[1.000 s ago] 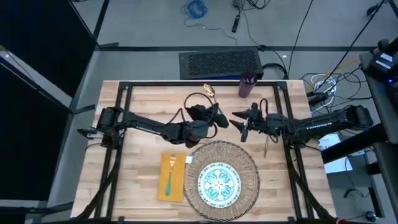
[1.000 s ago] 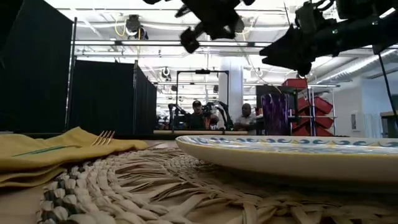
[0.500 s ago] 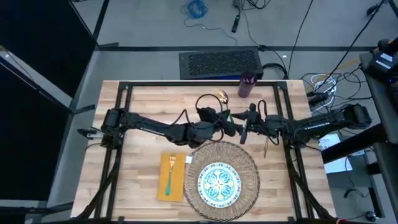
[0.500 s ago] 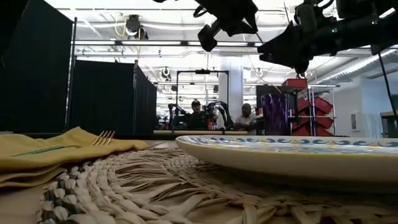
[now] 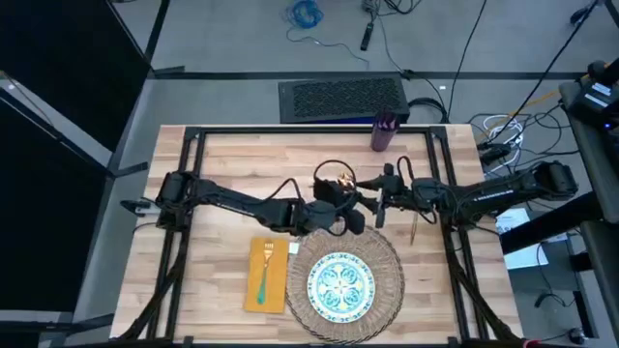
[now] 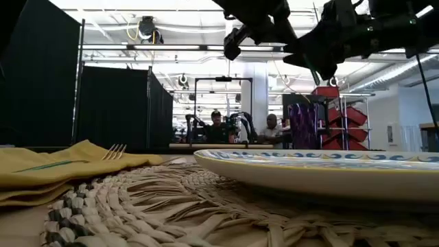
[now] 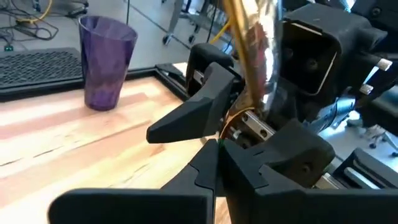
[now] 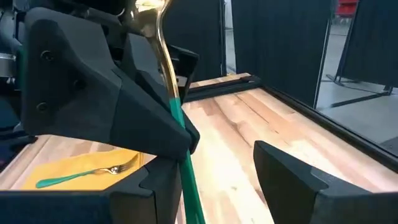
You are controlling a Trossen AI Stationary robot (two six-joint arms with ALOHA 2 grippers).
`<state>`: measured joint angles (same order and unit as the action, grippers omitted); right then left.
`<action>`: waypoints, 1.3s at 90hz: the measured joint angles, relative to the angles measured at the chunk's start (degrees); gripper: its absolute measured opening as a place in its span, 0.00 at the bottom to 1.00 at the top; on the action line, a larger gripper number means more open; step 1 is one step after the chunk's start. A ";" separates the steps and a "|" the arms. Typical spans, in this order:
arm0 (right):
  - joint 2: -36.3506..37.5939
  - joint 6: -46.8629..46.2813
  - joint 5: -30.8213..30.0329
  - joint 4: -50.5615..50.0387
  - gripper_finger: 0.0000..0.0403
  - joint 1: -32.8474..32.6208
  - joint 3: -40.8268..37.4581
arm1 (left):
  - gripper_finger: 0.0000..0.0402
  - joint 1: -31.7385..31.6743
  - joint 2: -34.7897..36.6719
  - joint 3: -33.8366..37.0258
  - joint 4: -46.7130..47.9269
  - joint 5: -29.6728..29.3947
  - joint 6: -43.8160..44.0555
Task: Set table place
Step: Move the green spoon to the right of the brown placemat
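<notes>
Hovering above the table (image 5: 232,159) just behind the placemat (image 5: 387,253), the left gripper (image 5: 350,198) and right gripper (image 5: 379,198) are positioned tip to tip. The spoon (image 8: 166,74) is clamped upright in the left gripper, bowl uppermost. The right gripper's fingers (image 8: 298,180) are spread wide, flanking the green handle without visible contact. The fork (image 5: 264,273) is laid on the napkin (image 5: 253,290), the plate (image 5: 338,285) on the placemat, and the purple cup (image 5: 383,132) at the far edge.

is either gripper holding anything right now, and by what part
The left gripper holds the spoon by its green handle, gold bowl up. The right gripper is open beside it, not gripping.
</notes>
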<state>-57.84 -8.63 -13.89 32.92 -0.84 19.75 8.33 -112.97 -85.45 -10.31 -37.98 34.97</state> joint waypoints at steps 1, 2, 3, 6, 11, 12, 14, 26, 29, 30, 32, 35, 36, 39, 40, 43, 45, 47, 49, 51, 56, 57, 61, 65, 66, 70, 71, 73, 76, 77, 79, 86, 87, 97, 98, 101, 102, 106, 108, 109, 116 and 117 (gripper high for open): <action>0.00 -0.01 0.01 -0.29 0.44 0.00 0.15 | 0.00 -0.05 0.00 0.00 -0.04 0.00 -0.09; 0.00 -0.02 0.01 -0.59 0.44 0.01 0.29 | 0.00 -0.06 0.00 0.00 -0.07 0.01 -0.36; 0.00 -0.04 0.02 -0.93 0.44 0.02 0.42 | 0.00 -0.05 0.00 0.00 -0.11 0.02 -0.65; 0.00 -0.13 0.08 -2.09 0.44 0.02 0.81 | 0.00 -0.03 0.00 0.00 -0.22 0.03 -1.43; 0.00 -0.20 0.31 -3.96 0.42 0.02 1.43 | 0.00 -0.04 0.00 0.03 -0.47 0.28 -2.50; 0.01 -0.23 0.37 -4.25 0.42 0.01 1.54 | 0.00 -0.04 0.00 0.04 -0.53 0.41 -2.57; 0.04 -0.27 0.42 -4.80 0.41 0.00 1.79 | 0.00 -0.06 0.00 0.05 -0.75 0.56 -2.76; 0.09 0.37 1.29 -6.78 0.29 -0.02 2.67 | 0.00 -0.28 -0.02 0.07 -1.05 1.42 -2.92; 0.09 0.65 1.95 -7.27 0.23 -0.02 2.83 | 0.00 -0.38 -0.04 0.07 -1.05 1.63 -2.92; 0.11 0.76 2.23 -7.40 0.21 -0.02 2.88 | 0.00 -0.42 -0.05 0.07 -1.05 1.73 -2.92; 0.09 1.03 2.56 -7.54 0.16 -0.02 2.91 | 0.00 -0.48 -0.07 0.07 -1.05 1.94 -2.93; 0.11 1.55 2.92 -7.65 0.09 -0.02 2.93 | 0.00 -0.56 -0.07 0.07 -1.09 2.22 -3.21; 0.11 1.82 3.04 -7.73 0.07 -0.02 2.93 | 0.00 -0.58 -0.07 0.07 -1.11 2.31 -3.47; 0.11 2.48 3.39 -7.95 0.04 -0.02 2.95 | 0.00 -0.69 -0.07 0.07 -1.11 2.67 -4.10; 0.11 2.62 3.47 -8.04 0.03 -0.02 2.95 | 0.00 -0.70 -0.07 0.07 -1.08 2.70 -4.20; 0.11 2.62 3.54 -8.26 0.02 -0.02 2.95 | 0.00 -0.76 -0.07 0.07 -0.93 2.81 -4.51; 0.11 2.40 3.64 -8.50 0.02 -0.02 2.95 | 0.00 -0.79 -0.05 0.07 -0.90 2.97 -4.97; 0.10 2.21 3.77 -8.78 0.01 -0.02 2.95 | 0.00 -0.86 0.15 0.11 -0.63 3.32 -5.58; 0.11 2.10 3.90 -8.94 0.01 -0.02 2.95 | 0.00 -0.90 0.35 0.14 -0.37 3.75 -6.15; 0.11 2.00 3.95 -9.04 0.01 -0.02 2.95 | 0.00 -1.04 0.48 0.17 -0.31 3.97 -6.70; 0.11 1.53 4.17 -9.02 0.00 -0.04 3.02 | 0.00 -1.23 0.67 0.17 -0.38 4.14 -7.10; 0.11 1.38 4.26 -9.02 0.00 -0.03 3.02 | 0.00 -1.24 0.71 0.17 -0.35 4.13 -7.11; 0.11 1.01 4.98 -9.10 0.00 0.00 3.02 | 0.00 -1.24 1.16 0.17 0.62 3.94 -7.30; 0.11 0.86 5.11 -9.09 0.00 0.02 3.02 | 0.00 -1.47 1.40 0.17 1.25 3.67 -8.02; 0.11 0.83 5.10 -9.07 0.00 0.02 3.02 | 0.00 -1.51 1.42 0.17 1.25 3.65 -8.35; 0.11 0.75 5.11 -9.09 0.00 0.02 3.02 | 0.00 -1.65 1.74 0.15 1.96 3.64 -9.05; 0.11 0.75 5.11 -9.12 0.00 0.02 3.02 | 0.00 -1.67 1.90 0.15 2.34 3.65 -9.23; 0.09 0.75 5.11 -9.15 0.00 0.02 3.02 | 0.00 -1.70 2.21 0.16 3.10 3.67 -9.81; 0.09 0.75 5.11 -9.16 0.00 0.02 3.02 | 0.00 -1.77 2.51 0.17 3.55 4.05 -10.20; 0.10 0.75 5.11 -9.12 0.00 0.02 3.02 | 0.00 -1.82 2.59 0.17 3.57 4.30 -10.32; 0.13 0.75 5.13 -9.06 0.00 0.02 3.04 | 0.00 -1.95 2.70 0.17 3.61 4.96 -10.49; 0.12 0.75 5.32 -9.52 0.00 0.00 3.03 | 0.00 -2.22 2.80 0.15 3.86 8.37 -12.14; 0.11 0.75 5.33 -9.63 0.00 0.00 3.01 | 0.00 -2.22 2.80 0.15 3.87 9.04 -12.41; 0.09 0.75 5.75 -9.36 0.00 -0.07 2.95 | 0.01 -2.49 2.80 0.15 4.20 14.26 -13.47; 0.09 0.75 5.80 -9.30 0.00 -0.07 2.95 | 0.02 -2.52 2.80 0.15 4.25 14.64 -13.47; 0.09 0.75 5.90 -9.29 0.00 -0.09 2.95 | 0.03 -2.56 2.80 0.14 4.66 15.69 -13.65; 0.09 0.75 5.90 -9.35 0.00 -0.09 2.95 | 0.04 -2.60 2.80 0.13 4.86 15.99 -13.87; 0.07 0.68 5.90 -9.59 0.00 -0.09 2.93 | 0.06 -2.82 2.80 0.13 5.57 17.32 -14.73; 0.07 0.66 5.90 -9.59 0.00 -0.09 2.93 | 0.07 -2.85 2.80 0.13 5.70 17.94 -14.93; 0.07 0.66 5.90 -9.59 0.00 -0.09 2.93 | 0.08 -2.85 2.80 0.14 5.69 18.18 -14.97; 0.07 0.64 5.86 -9.57 0.00 -0.09 2.91 | 0.14 -2.85 2.82 0.13 5.97 19.92 -15.95; 0.07 0.64 5.83 -9.54 0.00 -0.09 2.91 | 0.15 -2.85 2.82 0.13 5.99 20.13 -16.04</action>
<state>-57.78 -7.99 -8.05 23.38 -0.93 22.65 5.48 -110.15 -85.32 -4.32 -17.85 18.93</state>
